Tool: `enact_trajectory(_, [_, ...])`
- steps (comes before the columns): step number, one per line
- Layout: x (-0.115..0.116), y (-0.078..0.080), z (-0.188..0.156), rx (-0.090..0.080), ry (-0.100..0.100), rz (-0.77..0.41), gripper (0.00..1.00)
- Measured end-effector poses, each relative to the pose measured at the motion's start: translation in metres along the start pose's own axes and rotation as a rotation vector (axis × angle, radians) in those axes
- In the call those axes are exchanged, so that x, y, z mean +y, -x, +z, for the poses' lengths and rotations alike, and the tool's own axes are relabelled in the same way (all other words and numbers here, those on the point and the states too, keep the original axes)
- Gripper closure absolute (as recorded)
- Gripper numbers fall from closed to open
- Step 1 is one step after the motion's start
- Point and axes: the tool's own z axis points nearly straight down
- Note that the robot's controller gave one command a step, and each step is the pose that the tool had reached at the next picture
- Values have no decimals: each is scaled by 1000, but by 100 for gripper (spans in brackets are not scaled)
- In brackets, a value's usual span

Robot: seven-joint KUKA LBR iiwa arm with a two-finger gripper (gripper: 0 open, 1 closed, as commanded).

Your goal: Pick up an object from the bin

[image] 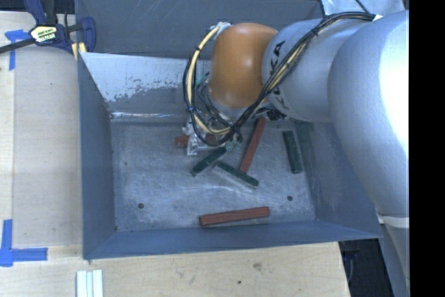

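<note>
Low in the grey metal bin (94, 170), the gripper (199, 141) sits above crossed dark-green flat sticks (208, 162); its grip state I cannot tell. A reddish-brown rectangular bar (234, 217) lies nearer.

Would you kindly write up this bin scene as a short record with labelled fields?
container: grey metal bin
hand: low over the middle of the bin floor, toward the back wall
nearest things: crossed dark green sticks just in front of it; small reddish-brown piece at its left
further things: slanted reddish-brown stick; dark green bar to the right; reddish-brown bar by the front wall
grasp: cannot tell
</note>
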Motion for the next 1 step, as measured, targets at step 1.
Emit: enact_trajectory(1, [1, -6, -33, 19, -3, -10, 100])
